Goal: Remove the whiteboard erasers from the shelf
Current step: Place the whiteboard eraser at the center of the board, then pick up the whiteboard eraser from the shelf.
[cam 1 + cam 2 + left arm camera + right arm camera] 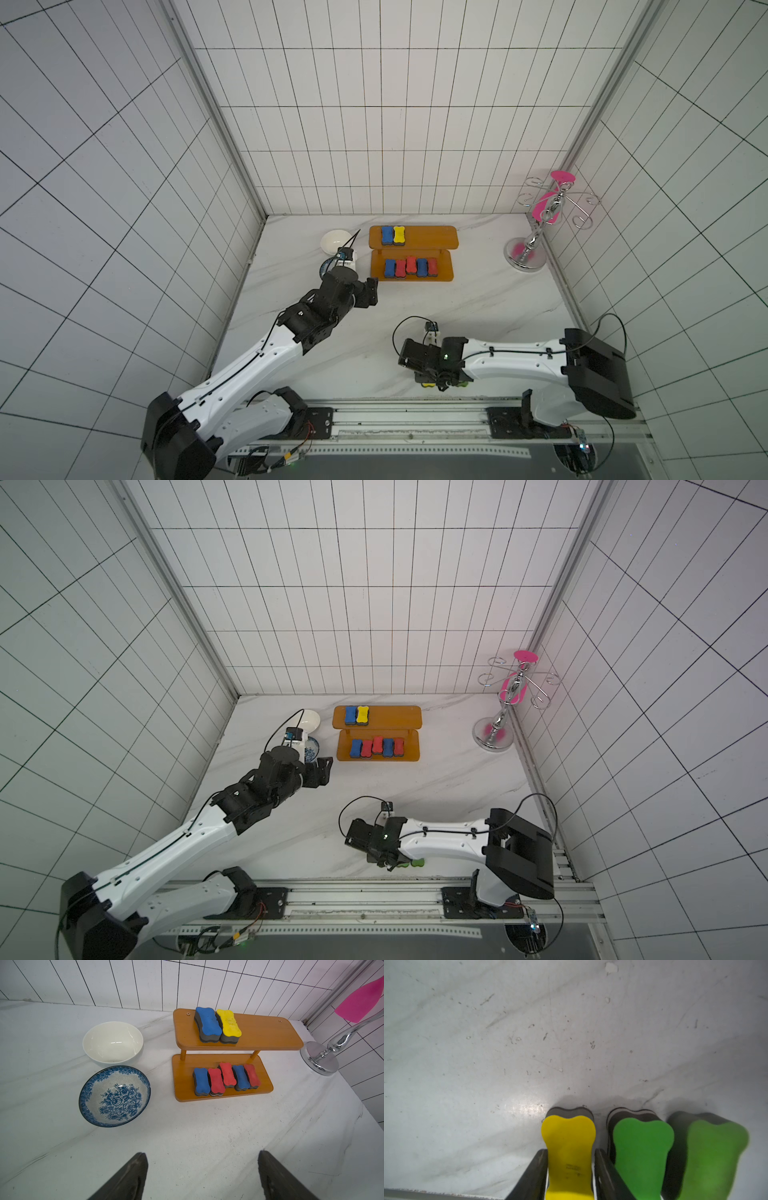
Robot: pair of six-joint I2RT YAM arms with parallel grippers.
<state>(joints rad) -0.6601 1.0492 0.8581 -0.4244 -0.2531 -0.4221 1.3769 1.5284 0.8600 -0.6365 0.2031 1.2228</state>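
In both top views, seven whiteboard erasers (411, 265) sit on the shelf (432, 237), with the left gripper (372, 291) just beside it. Left wrist: its jaws gape wide and empty. Right wrist: well apart from the shelf, the right gripper (569, 1152) straddles a yellow eraser (569, 1136) beside two green erasers (641, 1147); whether it is gripping cannot be told.

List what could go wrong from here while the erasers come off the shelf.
1. On the shelf, the lower row of erasers sits packed together; the open left gripper may shove neighbours or grab two.
2. The right gripper straddles the yellow eraser on the table, a green eraser close beside one finger; pulling away could drag or bump them.
3. The left arm hangs above the blue bowl and might clip it.
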